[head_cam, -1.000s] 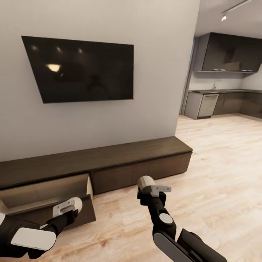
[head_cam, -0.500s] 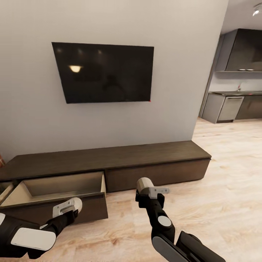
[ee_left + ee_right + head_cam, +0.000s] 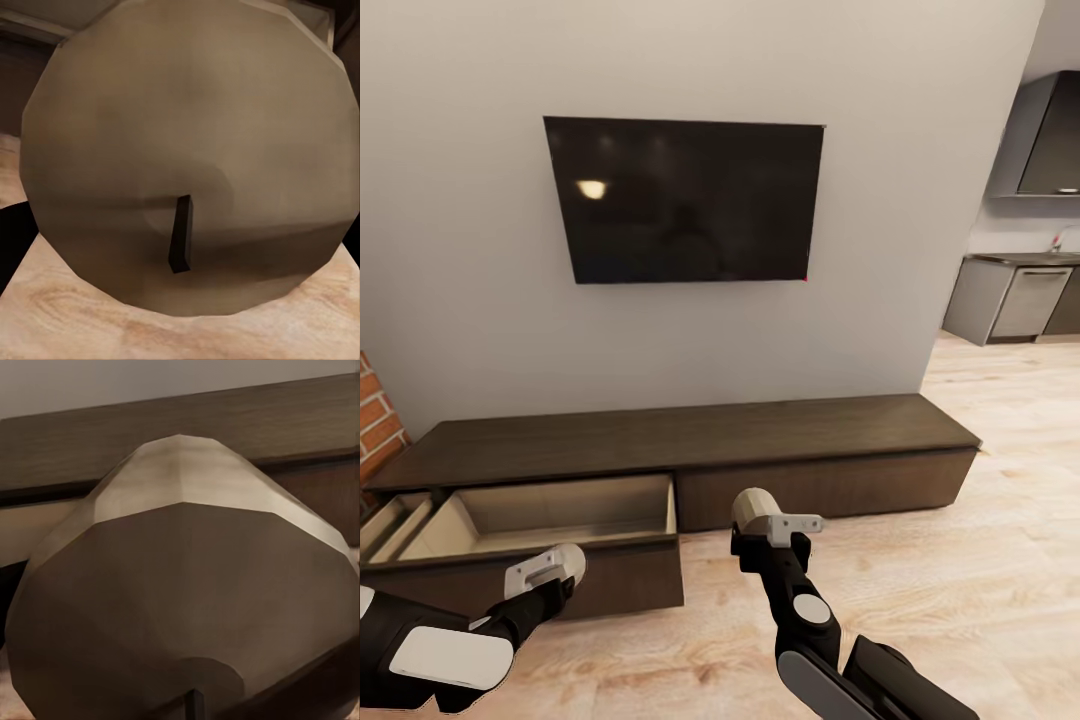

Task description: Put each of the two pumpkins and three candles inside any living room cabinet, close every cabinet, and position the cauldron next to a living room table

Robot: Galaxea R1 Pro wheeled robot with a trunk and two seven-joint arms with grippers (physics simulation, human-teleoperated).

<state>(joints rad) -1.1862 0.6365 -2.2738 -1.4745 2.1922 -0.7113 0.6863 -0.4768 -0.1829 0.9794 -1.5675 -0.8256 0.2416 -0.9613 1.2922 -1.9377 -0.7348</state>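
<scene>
Starting at the left, the brick wall edge sits beside the dark cabinet, whose left drawer hangs open with its pale inside showing. The left gripper is clamped on a candle, low in front of that drawer. Further right, the right gripper grips another candle over the wood floor, TV above.
</scene>
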